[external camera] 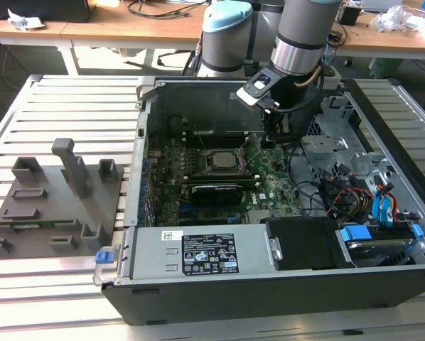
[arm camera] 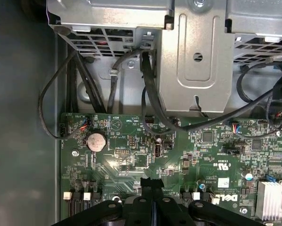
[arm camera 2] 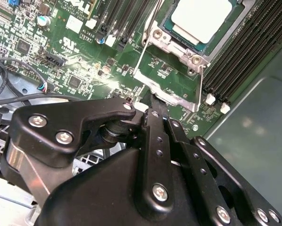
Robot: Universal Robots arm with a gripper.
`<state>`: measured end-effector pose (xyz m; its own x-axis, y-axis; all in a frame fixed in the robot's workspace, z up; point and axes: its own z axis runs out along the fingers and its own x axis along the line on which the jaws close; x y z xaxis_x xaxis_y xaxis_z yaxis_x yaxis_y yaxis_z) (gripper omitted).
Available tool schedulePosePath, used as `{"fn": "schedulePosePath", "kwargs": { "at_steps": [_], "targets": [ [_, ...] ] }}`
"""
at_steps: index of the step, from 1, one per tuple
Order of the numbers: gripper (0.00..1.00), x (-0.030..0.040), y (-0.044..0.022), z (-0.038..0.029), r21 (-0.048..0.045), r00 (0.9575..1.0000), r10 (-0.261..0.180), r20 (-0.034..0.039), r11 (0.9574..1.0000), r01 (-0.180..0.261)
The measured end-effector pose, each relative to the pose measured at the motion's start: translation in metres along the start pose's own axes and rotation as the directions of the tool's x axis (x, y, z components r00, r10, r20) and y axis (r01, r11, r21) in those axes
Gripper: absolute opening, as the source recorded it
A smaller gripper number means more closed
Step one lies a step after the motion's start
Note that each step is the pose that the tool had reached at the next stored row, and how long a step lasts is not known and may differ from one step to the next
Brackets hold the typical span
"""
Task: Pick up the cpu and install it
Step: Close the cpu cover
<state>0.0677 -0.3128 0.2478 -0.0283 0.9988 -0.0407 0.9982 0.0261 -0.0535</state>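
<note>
Second wrist view: cpu seated in socket; claw closed.

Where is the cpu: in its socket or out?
In. In the second wrist view the cpu lies flat inside the metal socket frame.

An open black computer case lies on a slatted metal table, and a grey block fixture stands beside it on the exterior view's left. Inside the case, a green motherboard adjoins a silver power supply, with blue cables toward the exterior view's right. In the first wrist view, a coin battery sits on the board near a metal drive cage.
</note>
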Motion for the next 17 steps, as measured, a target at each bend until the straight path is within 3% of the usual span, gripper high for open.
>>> {"fn": "schedulePosePath", "kwargs": {
  "at_steps": [17],
  "targets": [
    [0.11, 0.0003, -0.0096, 0.0005, 0.0001, 1.0, 0.0, 0.0001, 1.0, 0.0]
  ]
}}
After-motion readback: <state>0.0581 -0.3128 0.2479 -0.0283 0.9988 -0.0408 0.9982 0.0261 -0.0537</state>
